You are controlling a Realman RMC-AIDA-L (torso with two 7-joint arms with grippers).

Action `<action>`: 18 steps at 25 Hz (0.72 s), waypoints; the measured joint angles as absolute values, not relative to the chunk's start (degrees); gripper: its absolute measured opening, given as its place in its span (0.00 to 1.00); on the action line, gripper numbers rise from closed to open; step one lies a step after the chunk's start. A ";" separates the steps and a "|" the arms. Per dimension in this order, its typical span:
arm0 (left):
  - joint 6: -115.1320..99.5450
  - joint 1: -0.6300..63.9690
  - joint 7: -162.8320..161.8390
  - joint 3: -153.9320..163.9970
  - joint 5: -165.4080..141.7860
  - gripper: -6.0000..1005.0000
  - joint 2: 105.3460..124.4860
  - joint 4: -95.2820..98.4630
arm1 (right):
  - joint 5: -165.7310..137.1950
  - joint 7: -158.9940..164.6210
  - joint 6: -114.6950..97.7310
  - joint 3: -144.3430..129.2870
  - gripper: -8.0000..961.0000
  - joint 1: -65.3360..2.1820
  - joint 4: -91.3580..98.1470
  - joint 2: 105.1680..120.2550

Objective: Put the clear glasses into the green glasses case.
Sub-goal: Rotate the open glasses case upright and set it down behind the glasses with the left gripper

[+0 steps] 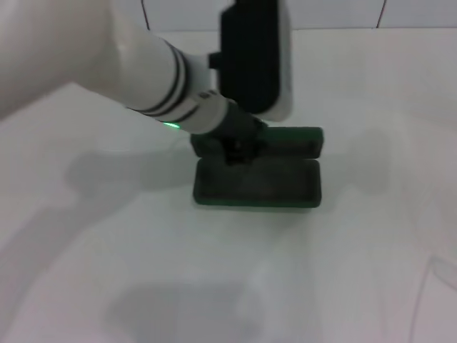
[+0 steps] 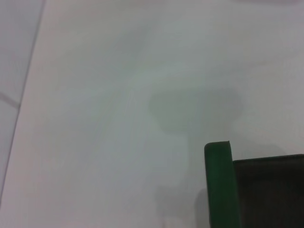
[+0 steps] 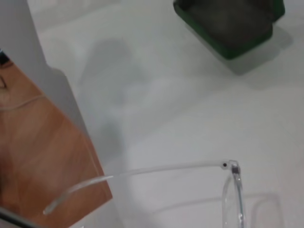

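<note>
Case: green glasses case [image 1: 257, 182] open at desk [image 1: 371, 236] centre, dark-lined tray toward robot, lid [image 1: 285, 141] standing up at 12 o'clock side of tray. Tray looks empty.

L arm reaches in from 10 o'clock; left gripper [image 1: 239, 146] down at lid/hinge, near its middle. Fingers hidden by wrist housing, so can't tell if spread or pinching the lid. L wrist view shows only a green corner of the case and bare desk.

R gripper not in head view. R wrist view: clear glasses [image 3: 232, 190] close under cam, one thin arm stretched out from hinge, case well apart beyond. Held above desk by R gripper; fingers not seen.

Judgement, step in hand = steady the open case w/ L. To do well: keep lid fully back, don't shove tray, leave tray mouth free for R to bring glasses in, arms folded, lenses level w/ long axis of tray
</note>
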State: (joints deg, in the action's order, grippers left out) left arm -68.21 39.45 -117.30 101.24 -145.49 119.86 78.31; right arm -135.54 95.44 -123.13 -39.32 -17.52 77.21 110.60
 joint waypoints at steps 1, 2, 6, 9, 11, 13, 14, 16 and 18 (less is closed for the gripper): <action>-66.54 39.91 -116.89 102.75 -145.44 0.24 119.93 77.40 | -135.55 95.22 -123.13 -38.84 0.12 -17.57 76.75 110.52; -65.53 40.17 -116.66 103.60 -145.41 0.24 119.98 76.84 | -135.55 94.84 -123.12 -37.96 0.12 -17.67 75.60 110.33; -61.70 41.20 -116.60 105.28 -144.94 0.25 120.19 74.78 | -135.56 94.14 -123.00 -37.12 0.12 -18.03 73.80 109.83; -59.29 41.81 -116.80 106.01 -144.28 0.25 120.22 73.20 | -135.56 94.05 -123.00 -37.11 0.12 -18.38 73.74 109.86; -58.32 42.00 -117.07 106.09 -144.15 0.25 120.24 72.40 | -135.59 94.04 -123.00 -37.10 0.12 -18.62 73.74 109.88; -57.39 42.03 -117.69 106.17 -144.13 0.25 120.29 71.63 | -135.62 94.03 -123.00 -37.09 0.12 -18.80 73.74 109.87; -57.27 42.02 -117.96 106.18 -144.14 0.25 120.30 71.39 | -135.62 94.03 -123.00 -37.09 0.12 -18.90 73.73 109.85; -57.10 42.03 -118.59 106.19 -144.34 0.25 120.30 70.97 | -135.62 94.01 -123.01 -37.09 0.12 -19.09 73.74 109.79; -57.06 42.02 -119.25 106.20 -144.52 0.25 120.28 70.59 | -135.62 94.00 -123.01 -37.08 0.12 -19.27 73.73 109.73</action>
State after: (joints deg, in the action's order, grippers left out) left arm -57.06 42.02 -119.25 106.20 -144.52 120.28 70.59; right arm -135.62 94.01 -123.01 -37.09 -19.27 73.73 109.73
